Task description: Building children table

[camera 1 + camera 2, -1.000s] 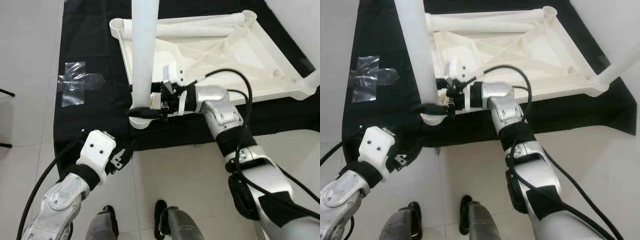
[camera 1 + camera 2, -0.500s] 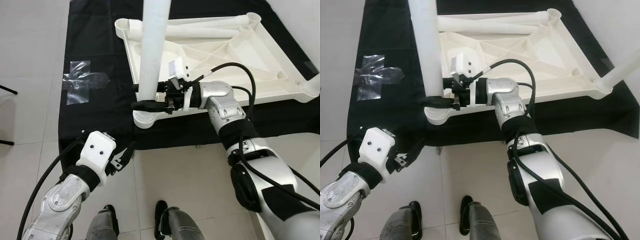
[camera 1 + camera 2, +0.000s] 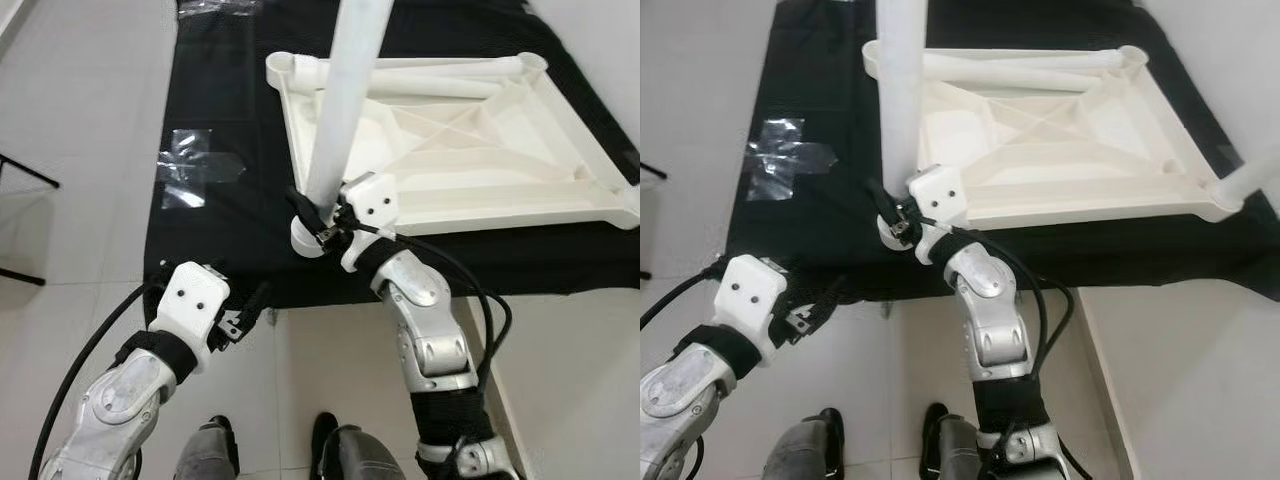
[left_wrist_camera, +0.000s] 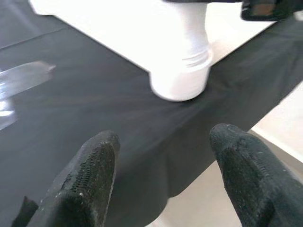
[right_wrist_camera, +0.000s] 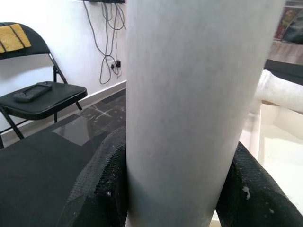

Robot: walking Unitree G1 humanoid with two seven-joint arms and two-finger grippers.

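Your right gripper (image 3: 312, 222), clamped on the leg (image 3: 345, 100), has rotated toward six o'clock, seating it in the tabletop (image 3: 470, 150); left gripper (image 4: 161, 175) idles spread.

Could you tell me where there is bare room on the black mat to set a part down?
Bare black mat lies between the clear tape cross and the table top's near-left corner. It is crowded at that corner, where the right gripper clasps the upright leg. The left gripper hovers open at the mat's near edge.
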